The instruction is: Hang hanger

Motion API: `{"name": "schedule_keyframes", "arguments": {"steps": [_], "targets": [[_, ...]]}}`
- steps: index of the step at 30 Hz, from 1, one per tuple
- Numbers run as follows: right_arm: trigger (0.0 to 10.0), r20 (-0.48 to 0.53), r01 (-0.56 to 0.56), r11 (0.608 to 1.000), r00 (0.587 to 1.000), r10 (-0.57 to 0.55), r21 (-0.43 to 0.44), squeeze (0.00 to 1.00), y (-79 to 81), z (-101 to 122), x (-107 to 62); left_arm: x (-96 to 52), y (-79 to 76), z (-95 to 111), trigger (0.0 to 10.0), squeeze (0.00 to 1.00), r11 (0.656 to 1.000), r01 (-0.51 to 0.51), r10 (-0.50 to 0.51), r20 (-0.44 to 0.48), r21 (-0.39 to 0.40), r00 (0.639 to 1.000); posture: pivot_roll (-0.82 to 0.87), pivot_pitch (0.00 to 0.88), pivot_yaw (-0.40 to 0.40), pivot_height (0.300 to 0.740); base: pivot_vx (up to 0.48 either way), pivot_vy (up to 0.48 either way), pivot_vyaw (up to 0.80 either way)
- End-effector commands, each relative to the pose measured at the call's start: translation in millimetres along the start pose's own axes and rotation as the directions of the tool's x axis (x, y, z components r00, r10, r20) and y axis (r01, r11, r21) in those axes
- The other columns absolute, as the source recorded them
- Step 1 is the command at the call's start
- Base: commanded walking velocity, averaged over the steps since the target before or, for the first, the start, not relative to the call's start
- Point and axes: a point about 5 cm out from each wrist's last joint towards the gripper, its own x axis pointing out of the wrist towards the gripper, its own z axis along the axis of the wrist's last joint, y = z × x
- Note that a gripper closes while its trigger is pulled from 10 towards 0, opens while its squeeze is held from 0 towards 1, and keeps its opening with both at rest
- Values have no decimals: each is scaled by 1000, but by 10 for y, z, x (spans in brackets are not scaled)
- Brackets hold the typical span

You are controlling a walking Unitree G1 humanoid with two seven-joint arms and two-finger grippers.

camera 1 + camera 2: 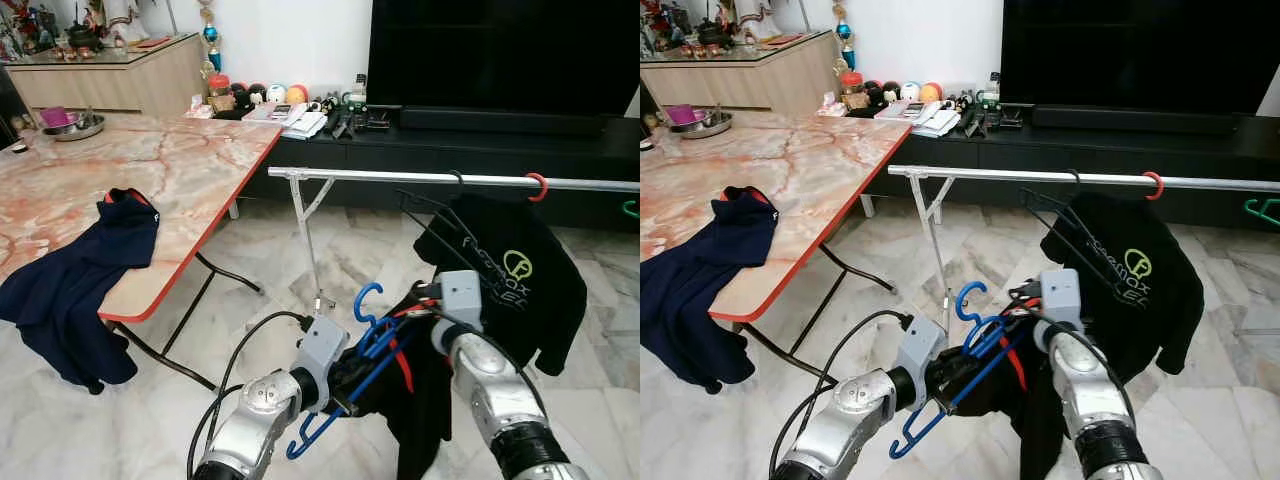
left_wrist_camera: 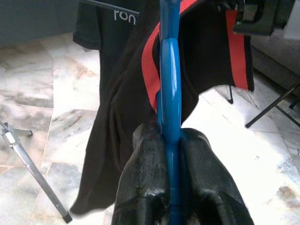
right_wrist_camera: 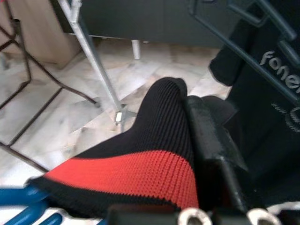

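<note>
Holding a blue hanger (image 1: 372, 335) clenched in the left claw (image 2: 171, 187), right claw (image 3: 206, 154) gripping its black-and-red garment (image 3: 140, 180); next, lift the hook onto the rail (image 1: 420, 178)

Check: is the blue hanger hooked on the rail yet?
Not yet. The blue hanger sits below the rail, clamped by the left gripper.

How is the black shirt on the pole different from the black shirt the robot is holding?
The hung shirt hangs from the silver rail on a red hanger and bears pale lettering. The held shirt sits low on a blue hanger, off the rail, with red trim. The left gripper clamps that hanger; the right gripper grips its collar. Both shirts are black.
</note>
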Motion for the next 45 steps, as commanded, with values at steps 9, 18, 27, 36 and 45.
{"name": "schedule_keyframes", "arguments": {"steps": [9, 18, 27, 36, 45], "targets": [[10000, 97, -473, 880, 874, 475, -51, 0, 670, 165, -121, 41, -58, 67, 10000, 0, 999, 41, -40, 38, -10, 998, 70, 0, -9, 740, 0, 0, 0], [10000, -10, -93, 992, 996, 92, -89, 0, 134, 57, 1, 25, -10, 75, 10000, 0, 1000, 11, -10, 52, -23, 999, 72, 0, -11, 740, 0, 0, 0], [10000, 98, -468, 882, 877, 471, -52, 0, 621, 176, -133, 51, -39, 94, 10000, 0, 999, 26, -24, 60, -29, 998, 66, 0, -8, 740, 0, 0, 0], [10000, 69, -659, 747, 744, 665, -94, 0, 854, 133, -282, 56, -41, 95, 10000, 0, 999, 23, -20, 62, -40, 998, 70, 0, -11, 740, 0, 0, 0], [10000, -32, -735, 675, 677, 735, -64, 0, 890, 5, -410, 79, -77, 88, 10000, 0, 997, 43, -39, 69, -63, 997, 62, 0, -10, 740, 0, 0, 0]]}}
